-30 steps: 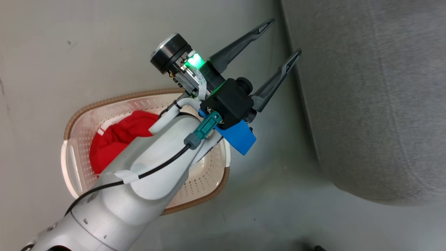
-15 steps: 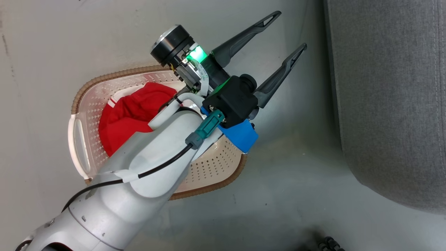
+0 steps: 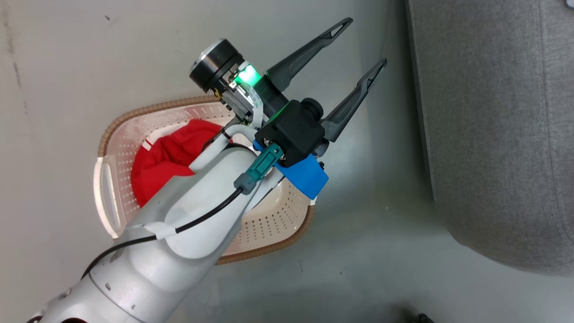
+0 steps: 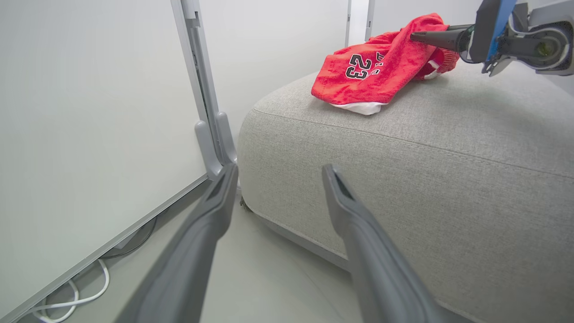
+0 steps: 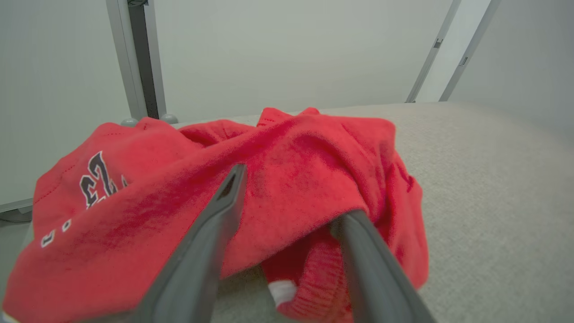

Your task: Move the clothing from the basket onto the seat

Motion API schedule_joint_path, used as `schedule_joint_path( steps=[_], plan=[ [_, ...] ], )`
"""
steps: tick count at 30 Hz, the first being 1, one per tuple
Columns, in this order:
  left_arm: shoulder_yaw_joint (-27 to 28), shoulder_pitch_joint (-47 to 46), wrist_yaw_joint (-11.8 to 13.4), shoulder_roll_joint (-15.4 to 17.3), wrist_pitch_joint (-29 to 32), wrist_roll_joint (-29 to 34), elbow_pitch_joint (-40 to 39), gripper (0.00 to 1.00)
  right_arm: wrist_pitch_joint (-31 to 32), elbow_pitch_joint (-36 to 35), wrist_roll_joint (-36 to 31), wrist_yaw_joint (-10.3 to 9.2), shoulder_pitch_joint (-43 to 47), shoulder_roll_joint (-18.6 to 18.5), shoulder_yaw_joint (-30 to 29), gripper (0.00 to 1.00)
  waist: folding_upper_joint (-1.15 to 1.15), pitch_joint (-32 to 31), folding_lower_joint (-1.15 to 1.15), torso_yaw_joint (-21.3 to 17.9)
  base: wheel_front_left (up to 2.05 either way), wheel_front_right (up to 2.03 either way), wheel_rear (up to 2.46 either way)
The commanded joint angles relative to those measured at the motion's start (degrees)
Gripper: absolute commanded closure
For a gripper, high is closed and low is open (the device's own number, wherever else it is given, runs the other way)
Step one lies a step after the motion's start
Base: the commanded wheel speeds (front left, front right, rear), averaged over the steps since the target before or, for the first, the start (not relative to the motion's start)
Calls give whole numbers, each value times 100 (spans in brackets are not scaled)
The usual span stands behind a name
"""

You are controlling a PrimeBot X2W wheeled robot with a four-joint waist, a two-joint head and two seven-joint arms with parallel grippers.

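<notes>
A red garment with white trim lies in the cream perforated basket on the floor, partly hidden by my left forearm. My left gripper hangs open and holds nothing above the basket's far corner, fingers pointing at the grey sofa. In the left wrist view this gripper faces the sofa's front. The red "23" garment lies crumpled on the seat. My right gripper is open; that garment drapes between its fingers and covers the right tip.
Smooth grey floor separates basket and sofa. White wall panels with a grey post stand left of the sofa, and a white cable lies at their foot. A dark object sits at the head view's bottom edge.
The head camera has swung, so basket and sofa shift in the picture. My left arm keeps its pose above the basket, gripper open throughout.
</notes>
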Motion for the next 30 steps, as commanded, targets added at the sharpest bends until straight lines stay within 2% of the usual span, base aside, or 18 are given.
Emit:
schedule_joint_path(
  steps=[1,7,11,20,30],
  plan=[
    [40,117,49,-32,-16,-39,-33,0,-6,-124,-16,1,372,51,68,0,-1,-269,-1,37,0,0,0],
    [211,498,115,-76,-16,-159,-84,0,-6,-613,-140,1,1390,315,178,0,-1,-900,-1,77,0,0,0],
    [455,873,217,-94,-16,-249,-175,0,-6,-1022,-207,2,1987,489,509,0,-1,-1365,-1,110,0,0,0],
    [1310,2004,433,-54,-16,-401,-525,0,-6,-2070,-310,1,2999,936,1531,0,-1,-2374,-1,345,0,0,0],
    [2421,3118,473,-44,-16,-289,-805,0,-6,-2548,-193,1,3653,1286,2328,0,-1,-3203,-1,765,0,0,0]
  ],
)
